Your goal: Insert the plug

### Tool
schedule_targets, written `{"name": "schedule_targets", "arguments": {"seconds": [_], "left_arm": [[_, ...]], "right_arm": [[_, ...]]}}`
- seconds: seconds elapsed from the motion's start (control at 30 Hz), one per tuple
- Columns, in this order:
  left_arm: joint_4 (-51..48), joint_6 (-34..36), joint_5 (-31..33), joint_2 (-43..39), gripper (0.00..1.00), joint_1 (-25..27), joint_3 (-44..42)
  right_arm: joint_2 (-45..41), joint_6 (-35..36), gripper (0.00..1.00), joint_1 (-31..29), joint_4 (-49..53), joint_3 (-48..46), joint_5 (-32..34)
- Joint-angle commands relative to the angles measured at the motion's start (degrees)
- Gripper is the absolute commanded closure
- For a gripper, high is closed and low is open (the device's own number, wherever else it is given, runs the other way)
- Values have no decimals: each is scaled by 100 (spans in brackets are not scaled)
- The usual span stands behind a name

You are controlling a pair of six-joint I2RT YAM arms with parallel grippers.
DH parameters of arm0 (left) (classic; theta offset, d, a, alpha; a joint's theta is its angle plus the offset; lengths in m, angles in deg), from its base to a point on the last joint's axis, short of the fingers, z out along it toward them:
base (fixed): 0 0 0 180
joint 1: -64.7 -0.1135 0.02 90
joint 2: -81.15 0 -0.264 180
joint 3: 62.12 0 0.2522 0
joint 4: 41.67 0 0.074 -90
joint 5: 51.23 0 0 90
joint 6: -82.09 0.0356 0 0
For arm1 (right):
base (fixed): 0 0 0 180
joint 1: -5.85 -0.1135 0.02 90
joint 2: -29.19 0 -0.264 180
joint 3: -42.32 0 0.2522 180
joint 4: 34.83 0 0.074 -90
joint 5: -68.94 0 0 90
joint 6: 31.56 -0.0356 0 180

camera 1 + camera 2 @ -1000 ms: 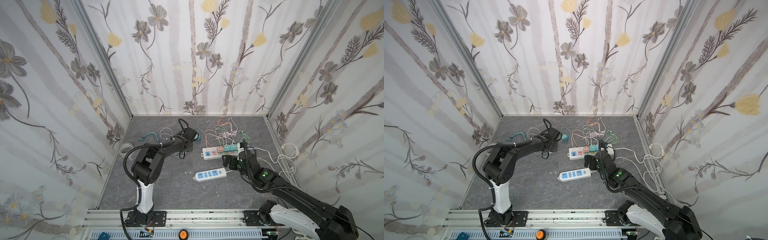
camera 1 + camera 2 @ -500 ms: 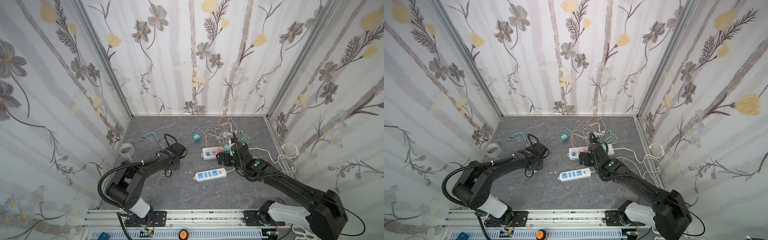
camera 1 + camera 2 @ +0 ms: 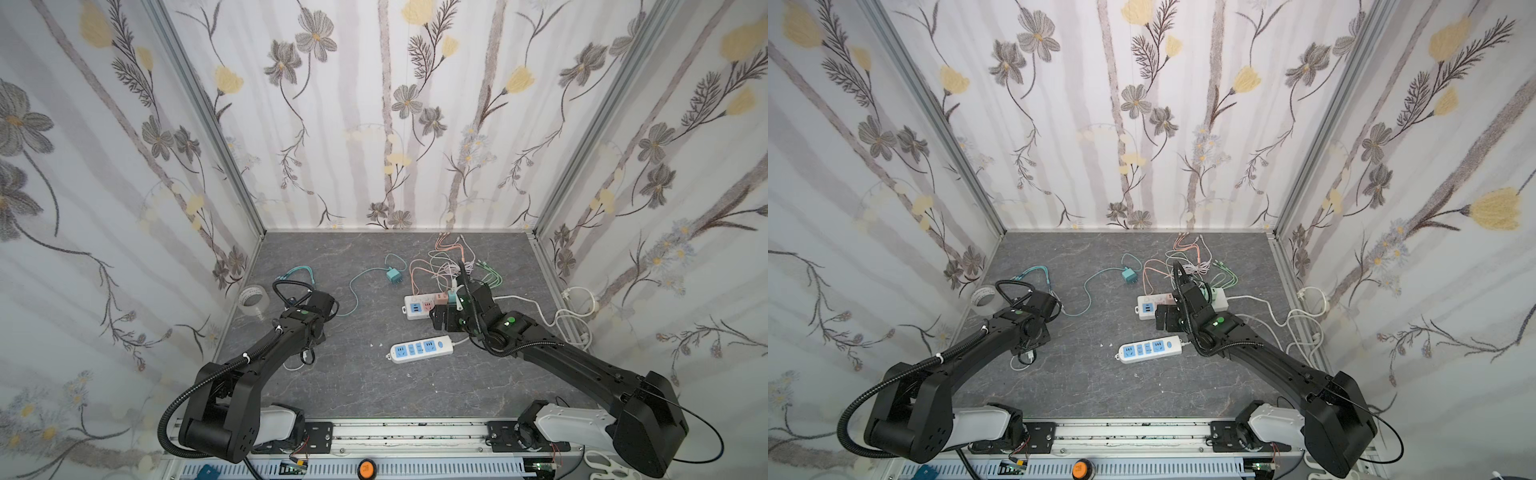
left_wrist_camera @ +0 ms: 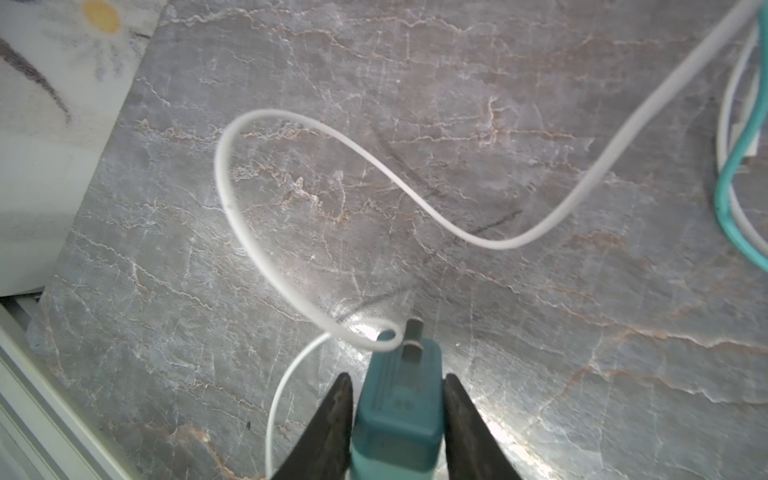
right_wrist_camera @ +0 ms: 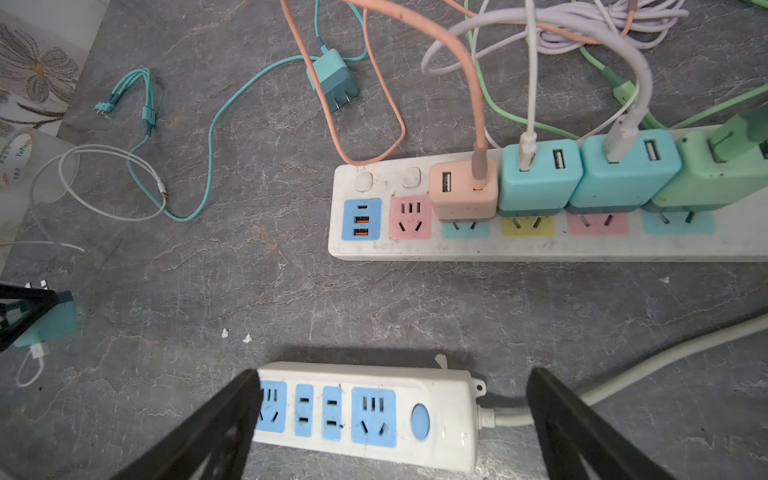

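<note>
A teal plug (image 4: pixel 399 399) with two metal prongs and a white cable sits between my left gripper's (image 4: pixel 397 376) black fingers, which press both of its sides just above the grey floor. The right wrist view shows this plug (image 5: pixel 50 316) at the picture's edge. My right gripper (image 5: pixel 392 374) hangs open over a small white power strip with blue sockets (image 5: pixel 365 411), seen in both top views (image 3: pixel 419 348) (image 3: pixel 1150 348). A second teal plug (image 3: pixel 392 275) lies loose farther back.
A long white power strip (image 5: pixel 540 245) behind the small one carries pink, blue and green adapters with tangled cables. A tape roll (image 3: pixel 252 298) stands at the left wall, a teal cable bundle (image 3: pixel 297 274) lies near it, and thick white cable (image 3: pixel 573 320) loops at the right wall.
My left gripper has drawn back from the far middle of the floor toward the near left. My right gripper has stayed open by the power strips.
</note>
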Motion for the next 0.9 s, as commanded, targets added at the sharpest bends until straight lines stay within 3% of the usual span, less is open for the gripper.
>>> {"name": "schedule_targets", "arguments": {"seconds": [0.0,0.1,0.17,0.23,0.3,0.47,0.67,0.87], "left_arm": [[-4,9,67,-88,64,-24,86],[206,348,-533,-285,69,-29,224],[198,389,-777,-538,67,-28,349],[106,434,-1051,-585,57,-23,559],[24,488,-1428,-536,40,-14,845],[455,466,-1889,-329,34,347,1451],[1362,520,-2060,1077,24,799,2522],[1409,365,-1593,3240,19,1093,4415]], "right_arm": [[-34,39,1,-8,24,23,55],[-34,50,1,-8,-40,-2,12],[-34,106,1,-8,-114,-12,-9],[-34,144,1,-8,-127,-7,19],[-34,181,1,-8,-143,9,41],[-16,191,1,-8,-193,33,83],[-42,43,1,-8,-257,-30,127],[-271,-78,1,-13,-197,-185,266]]}}
